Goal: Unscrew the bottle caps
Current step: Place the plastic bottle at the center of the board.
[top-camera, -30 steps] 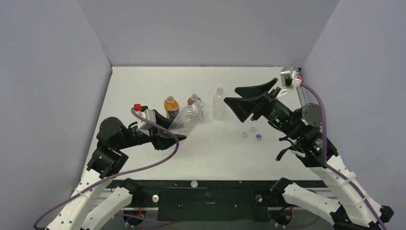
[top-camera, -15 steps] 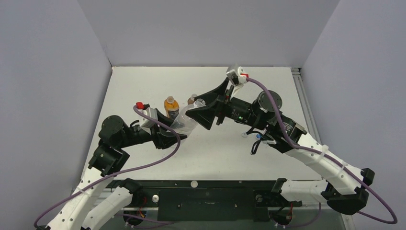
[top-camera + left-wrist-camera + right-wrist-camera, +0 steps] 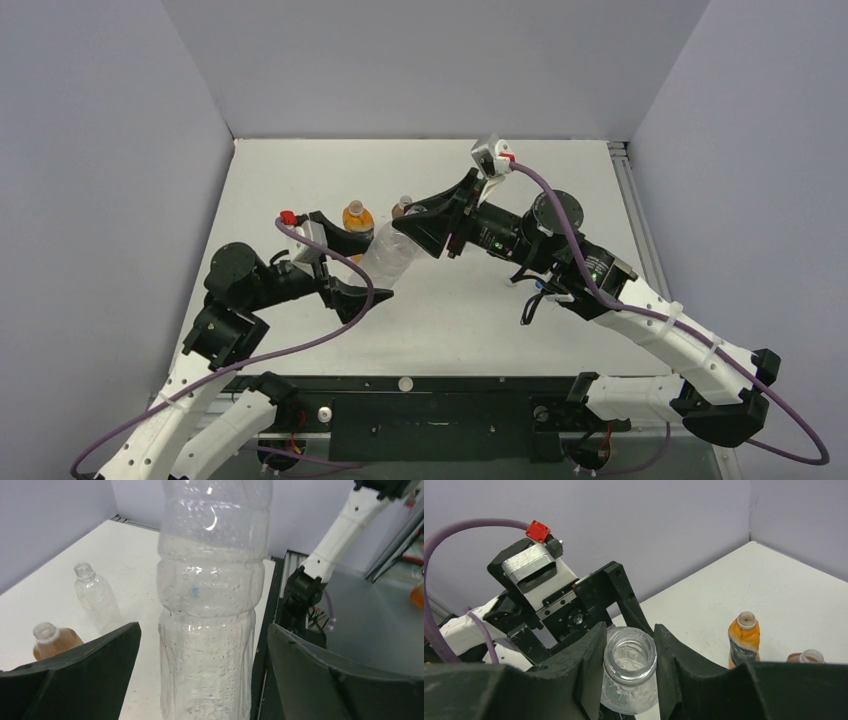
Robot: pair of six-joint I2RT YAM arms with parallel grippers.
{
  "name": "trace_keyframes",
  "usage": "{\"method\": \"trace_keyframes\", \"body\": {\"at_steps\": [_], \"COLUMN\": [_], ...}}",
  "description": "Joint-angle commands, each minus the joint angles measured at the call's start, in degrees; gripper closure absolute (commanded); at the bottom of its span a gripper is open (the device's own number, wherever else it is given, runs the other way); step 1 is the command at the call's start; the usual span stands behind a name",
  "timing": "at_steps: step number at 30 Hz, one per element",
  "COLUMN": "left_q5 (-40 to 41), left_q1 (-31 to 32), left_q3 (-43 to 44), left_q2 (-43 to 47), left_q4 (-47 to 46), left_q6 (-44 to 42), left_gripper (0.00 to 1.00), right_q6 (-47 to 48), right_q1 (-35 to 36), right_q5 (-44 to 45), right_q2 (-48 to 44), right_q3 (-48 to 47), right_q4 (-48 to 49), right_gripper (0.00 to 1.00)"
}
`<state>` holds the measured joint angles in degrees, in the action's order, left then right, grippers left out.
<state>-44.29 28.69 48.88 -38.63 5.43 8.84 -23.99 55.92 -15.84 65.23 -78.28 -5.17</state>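
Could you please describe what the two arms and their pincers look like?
The left arm and right arm have white links, black joints and a trailing purple cable each. The left pincer and right pincer have broad matte-black wedge fingers; a red connector tops the left wrist camera.

Soft, even light is falling from overhead, keeping the white table [image 3: 300,170] bright and the shadows beneath the arms faint. Small glints are catching on the clear bottle [image 3: 210,605], which is showing sharp and close. At the right wrist, the dark fingers [image 3: 591,670] nearest the lens are looking slightly soft. The walls are shading to a dull violet-grey.
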Motion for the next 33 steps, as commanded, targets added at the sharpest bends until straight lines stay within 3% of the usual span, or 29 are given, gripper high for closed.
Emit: {"method": "trace_keyframes", "body": {"at_steps": [1, 7, 14, 17, 24, 33], "left_q5": [8.4, 11.5, 8.0, 9.8, 19.3, 23.4], "left_q1": [-0.4, -5.1, -21.2, -23.9, -25.6, -26.1], "left_q3": [1.8, 4.5, 8.0, 7.7, 1.2, -4.1], "left_q2": [-0.2, -2.0, -7.1, -8.2, -5.9, -3.5], "left_q4": [4.3, 18.6, 30.7, 33.5, 30.6, 23.6], "left_q6": [0.5, -5.4, -9.2, -11.9, -10.2, -9.2], "left_gripper": [0.01, 0.04, 0.03, 0.03, 0.03, 0.03], "right_q6": [3.6, 11.1, 12.2, 12.7, 15.5, 12.7], "right_q1": [0.1, -0.1, -0.1, 0.0, 0.3, 0.0], "right_q5": [5.1, 15.1, 23.5, 28.4, 37.7, 43.0], "right_q2": [-1.2, 0.6, 2.7, 4.5, 8.6, 11.1], "right_q3": [-0.2, 0.6, 10.0, 13.5, 19.7, 25.5], "right_q4": [-4.0, -15.5, -13.2, -10.1, 1.6, 16.6], "right_gripper": [1.00, 1.00, 1.00, 1.00, 1.00, 1.00]}}
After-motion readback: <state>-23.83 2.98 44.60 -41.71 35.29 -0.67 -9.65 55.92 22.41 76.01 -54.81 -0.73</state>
